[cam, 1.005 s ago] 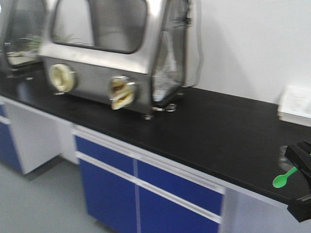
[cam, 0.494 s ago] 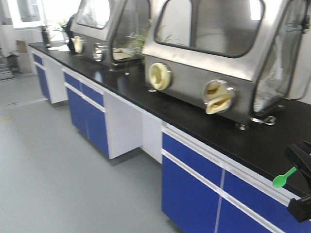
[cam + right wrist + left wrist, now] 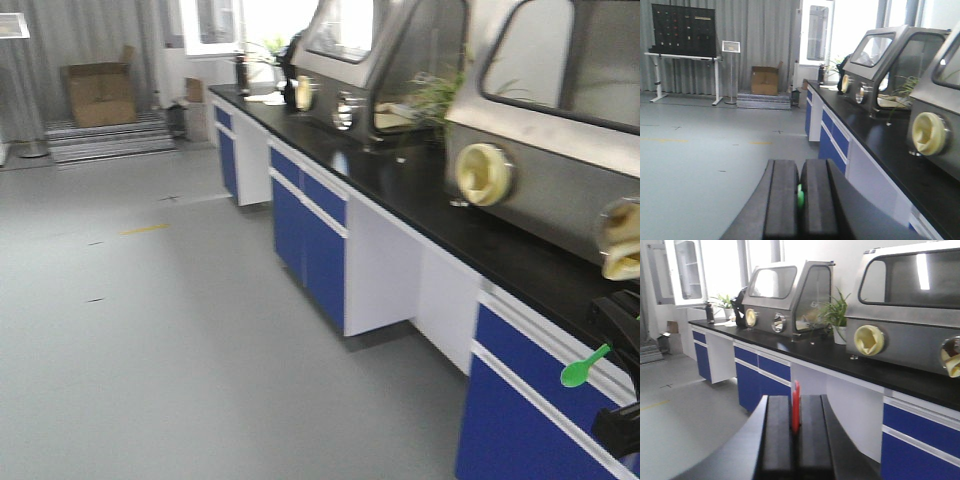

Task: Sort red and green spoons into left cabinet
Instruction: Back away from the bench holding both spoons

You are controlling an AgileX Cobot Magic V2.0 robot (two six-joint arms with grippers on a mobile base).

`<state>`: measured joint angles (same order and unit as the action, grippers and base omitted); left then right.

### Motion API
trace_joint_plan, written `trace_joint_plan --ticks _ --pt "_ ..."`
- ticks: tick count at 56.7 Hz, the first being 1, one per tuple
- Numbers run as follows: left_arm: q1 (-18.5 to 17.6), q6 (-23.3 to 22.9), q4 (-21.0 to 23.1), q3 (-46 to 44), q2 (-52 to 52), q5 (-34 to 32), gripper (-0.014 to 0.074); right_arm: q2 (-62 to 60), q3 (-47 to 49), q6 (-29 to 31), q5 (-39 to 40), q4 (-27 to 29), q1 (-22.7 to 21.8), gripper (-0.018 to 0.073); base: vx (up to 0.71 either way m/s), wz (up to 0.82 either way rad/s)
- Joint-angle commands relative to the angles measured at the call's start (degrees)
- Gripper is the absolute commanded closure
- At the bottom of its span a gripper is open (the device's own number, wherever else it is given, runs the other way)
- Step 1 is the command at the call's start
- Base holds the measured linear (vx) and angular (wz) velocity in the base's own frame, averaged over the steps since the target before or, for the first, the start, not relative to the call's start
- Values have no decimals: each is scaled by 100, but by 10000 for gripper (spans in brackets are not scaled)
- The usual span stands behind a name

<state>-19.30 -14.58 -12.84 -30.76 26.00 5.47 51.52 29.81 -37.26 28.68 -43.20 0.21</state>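
Left pincer [image 3: 795, 399]: closed on the red spoon [image 3: 796, 407]. The spoon stands on edge in the narrow gap between the two black pads [image 3: 779, 430], touching both. Its red tip projects just past the pad ends.

Right pincer [image 3: 800, 170]: closed on the green spoon [image 3: 800, 196]. In my right wrist view only a short green strip shows in the slit between the pads [image 3: 782, 200]. In the front view the right pincer [image 3: 622, 375] sits at the right border. The green spoon [image 3: 585, 365] sticks out of it to the left, round bowl outermost and lowest, handle rising into the pincer. The spoon hangs in the air in front of the blue cupboard fronts [image 3: 520, 410], touching nothing but the pincer.

Surroundings, working outward:
- A long black worktop [image 3: 400, 180] runs away from me on my right side, carried on blue-and-white cupboards.
- Stainless glove boxes [image 3: 785, 295] stand along the rear of the worktop. Each has round pale yellow ports [image 3: 869, 340] facing its front edge.
- A potted plant [image 3: 837, 315] stands on the worktop between two glove boxes.
- Grey floor [image 3: 150, 330] lies open to my left.
- A cardboard box [image 3: 765, 80] sits at the far end of the floor, against a grey curtain.
- A black board on a white stand [image 3: 684, 30] is beside the box, to its left.
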Motion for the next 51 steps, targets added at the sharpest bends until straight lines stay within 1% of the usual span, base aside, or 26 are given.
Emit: trace_joint_plan --ticks 1,31,51 --pt "-1 -43 4 -150 27 -457 600 -70 204 -5 347 135 -10 565 21 48" --pt "-1 -43 4 -150 27 -457 600 -70 204 -5 347 135 -10 565 26 48" --pt "-1 -43 4 -150 27 -457 600 -70 204 -5 347 135 -10 565 34 31"
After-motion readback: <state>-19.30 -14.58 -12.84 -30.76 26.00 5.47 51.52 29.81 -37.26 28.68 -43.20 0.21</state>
